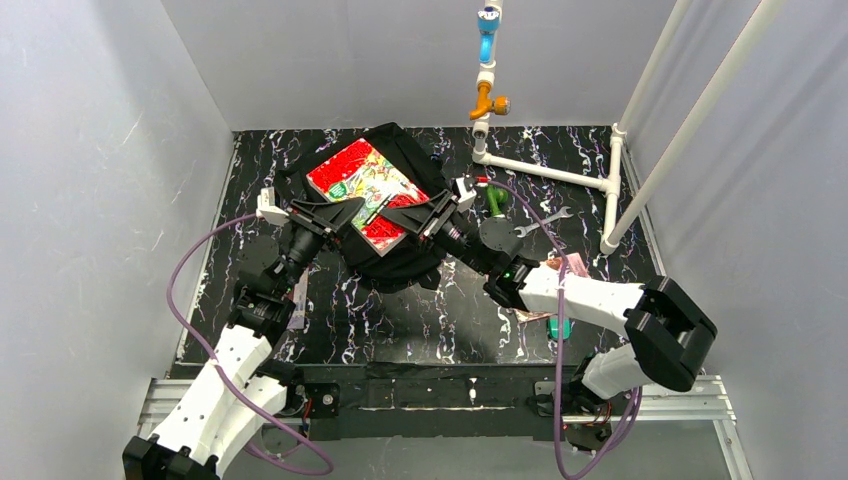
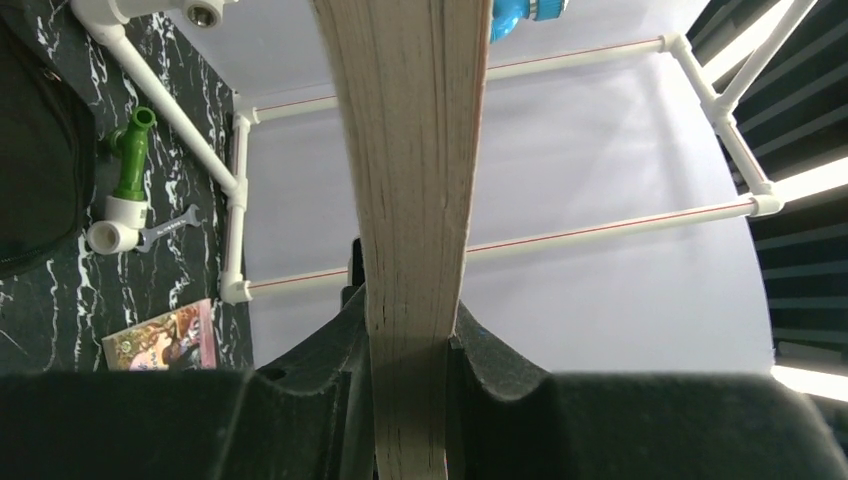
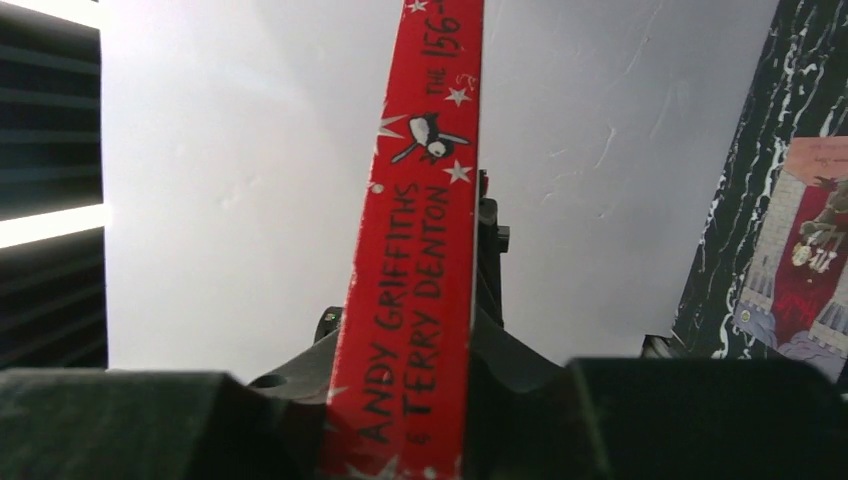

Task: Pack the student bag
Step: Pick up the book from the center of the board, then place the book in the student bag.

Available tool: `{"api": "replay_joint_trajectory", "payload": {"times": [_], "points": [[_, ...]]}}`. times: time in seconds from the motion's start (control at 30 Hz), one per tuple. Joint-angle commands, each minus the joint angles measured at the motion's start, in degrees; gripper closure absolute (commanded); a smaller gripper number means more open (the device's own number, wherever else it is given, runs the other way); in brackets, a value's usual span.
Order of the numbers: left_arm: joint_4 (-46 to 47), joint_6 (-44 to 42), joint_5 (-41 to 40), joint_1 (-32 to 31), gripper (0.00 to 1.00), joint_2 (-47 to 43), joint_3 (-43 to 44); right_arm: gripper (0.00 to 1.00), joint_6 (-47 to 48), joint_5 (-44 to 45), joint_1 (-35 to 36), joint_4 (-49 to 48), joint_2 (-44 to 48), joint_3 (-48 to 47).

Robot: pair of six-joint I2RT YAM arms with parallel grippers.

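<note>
Top external view, item list.

1. Student bag (image 1: 398,262): large black fabric backpack lying flat at table centre, at 12 o'clock from the arm bases. Part of it is covered by item 2, and its opening cannot be made out. Judged soft and limp, light, not fragile and slightly slippery. The mouth will likely sag shut unless one lip is pinched and lifted. The best holds are probably the stiffer zip edge or the top loop, not the loose panel cloth.

2. Red paperback (image 1: 364,190): thick and stiff, held over the bag with its cover facing up.

3. Left gripper (image 1: 343,214): at 9 o'clock of the paperback. In the left wrist view its fingers (image 2: 322,372) are clamped on the page edge.

4. Right gripper (image 1: 418,214): at 3 o'clock of the paperback. In the right wrist view the red spine, lettered Andy Griffiths and Terry Denton, fills the gap, with the jaws pressed against both covers.

5. Green pipe fitting (image 1: 497,201): at 3 o'clock of the bag, near it.

6. Wrench (image 1: 541,222): just beyond the fitting, also at 3 o'clock.

7. Second book (image 1: 562,266): at 4 o'clock of the bag, partly under the right forearm.

8. White pipe frame (image 1: 560,176): at 2 o'clock, carrying an orange valve (image 1: 490,103).
</note>
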State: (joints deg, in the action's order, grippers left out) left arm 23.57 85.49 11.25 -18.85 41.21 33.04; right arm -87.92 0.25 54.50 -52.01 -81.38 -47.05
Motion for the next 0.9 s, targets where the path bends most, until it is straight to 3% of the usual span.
{"api": "replay_joint_trajectory", "payload": {"times": [0.0, 0.03, 0.07, 0.13, 0.17, 0.23, 0.4, 0.57, 0.87], "points": [[5.43, -2.13, 1.17, -0.38, 1.0, -1.01, -0.51, 0.75, -0.8, 1.77, -0.35, -2.0, 1.86, 0.85], [4.5, -2.17, 2.55, -0.32, 0.96, -0.63, -1.26, 0.85, -0.99, 1.97, -1.27, 1.4, 3.43, 2.17], [2.67, -2.39, 4.07, -0.33, 0.78, -0.35, -1.99, 0.98, -0.99, 2.28, -2.58, 6.03, 5.19, 3.5], [-3.36, -5.06, 7.36, -0.24, 0.38, 0.23, -2.88, 0.99, 0.27, 2.7, -6.38, 18.49, 10.39, 5.74], [-8.61, -8.32, 8.53, -0.27, 0.24, 0.41, -2.5, 0.99, 2.46, 3.49, -8.45, 24.9, 13.39, 6.83], [-25.03, -17.54, 7.31, -0.34, 0.09, 1.19, 1.24, 0.99, 10.73, 7.26, -12.96, 38.4, 21.81, 7.65], [-48.35, -42.43, 3.07, -0.39, 0.08, 8.08, 12.55, 0.99, 33.2, 19.28, -16.0, 67.41, 36.31, 2.92], [-53.97, -61.0, 4.27, -1.57, 0.11, 22.44, 23.26, 0.99, 45.01, 22.11, -16.0, 83.34, 40.94, -0.91], [-61.31, -86.65, -0.83, -15.81, 0.14, 51.84, 46.38, 0.99, 46.21, 17.21, -16.0, 87.82, 44.39, -2.11]]}}
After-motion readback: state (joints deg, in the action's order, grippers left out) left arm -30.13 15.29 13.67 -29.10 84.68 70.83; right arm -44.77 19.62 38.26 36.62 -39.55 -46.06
